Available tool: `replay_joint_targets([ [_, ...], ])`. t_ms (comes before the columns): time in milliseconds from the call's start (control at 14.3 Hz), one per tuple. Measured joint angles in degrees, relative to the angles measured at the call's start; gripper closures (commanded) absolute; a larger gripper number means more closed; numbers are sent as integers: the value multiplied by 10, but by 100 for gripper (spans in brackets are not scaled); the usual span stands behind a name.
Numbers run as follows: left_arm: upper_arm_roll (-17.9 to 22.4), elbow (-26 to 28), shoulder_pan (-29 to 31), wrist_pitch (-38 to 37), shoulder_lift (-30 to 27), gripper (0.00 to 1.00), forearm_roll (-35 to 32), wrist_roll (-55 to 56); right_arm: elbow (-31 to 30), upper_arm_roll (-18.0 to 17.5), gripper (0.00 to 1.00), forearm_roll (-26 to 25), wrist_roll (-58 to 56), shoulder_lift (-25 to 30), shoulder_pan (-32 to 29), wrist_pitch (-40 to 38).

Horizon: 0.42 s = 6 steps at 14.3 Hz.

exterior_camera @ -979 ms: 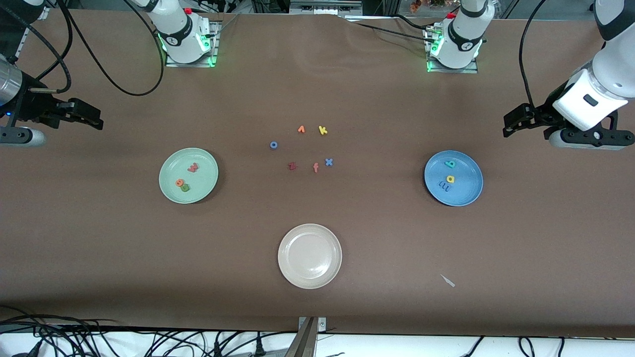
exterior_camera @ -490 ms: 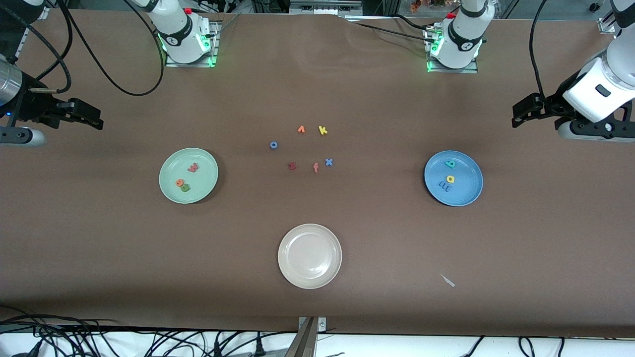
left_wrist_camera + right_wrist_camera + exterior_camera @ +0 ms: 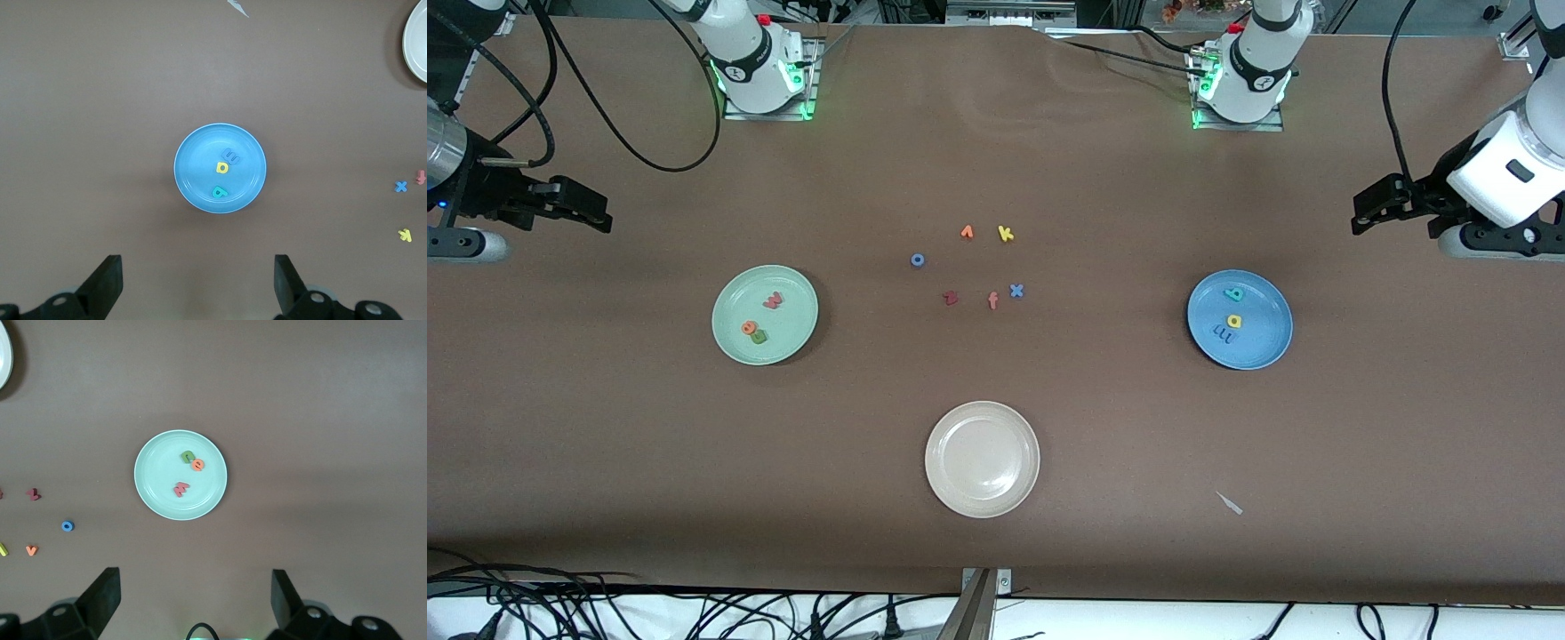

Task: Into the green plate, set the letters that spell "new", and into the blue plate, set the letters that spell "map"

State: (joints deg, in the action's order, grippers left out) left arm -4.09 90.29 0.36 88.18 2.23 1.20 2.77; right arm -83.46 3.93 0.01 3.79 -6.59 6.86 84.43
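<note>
Nearest the front camera, at six o'clock on the desk (image 3: 605, 462), sits the empty beige plate (image 3: 982, 459). Farther up, at nine o'clock, the green plate (image 3: 734, 342) holds the green n (image 3: 759, 336) touching the orange e (image 3: 749, 327), with the salmon w (image 3: 773, 300) apart from them; at three o'clock, the blue plate (image 3: 1263, 347) holds the blue m (image 3: 1223, 333), the yellow a (image 3: 1234, 321) and the teal p (image 3: 1234, 293). The sorting looks finished. Around the desk's centre lie the leftovers: dark red z (image 3: 951, 298), orange f (image 3: 992, 300), blue x (image 3: 1016, 290), blue o (image 3: 917, 260), and at twelve o'clock an orange letter (image 3: 967, 232) beside the yellow k (image 3: 1005, 234). The main risk now is a needless extra pick: the yellow k or blue x could be mistaken for task letters by colour and spoil a plate, or a low sweep could knock a plate's rim. Farthest out, the left tool (image 3: 1371, 204) hangs over bare desk at the left arm's end, released wide, holding and touching nothing; the right tool (image 3: 583, 212) waits likewise at the right arm's end, jaws spread and empty.
</note>
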Motion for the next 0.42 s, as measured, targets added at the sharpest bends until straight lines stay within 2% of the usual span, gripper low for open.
replay_joint_targets([
  [420,-6,-5,0,-5,0,0,0,0,0,0,0,0,0,0,0,0],
])
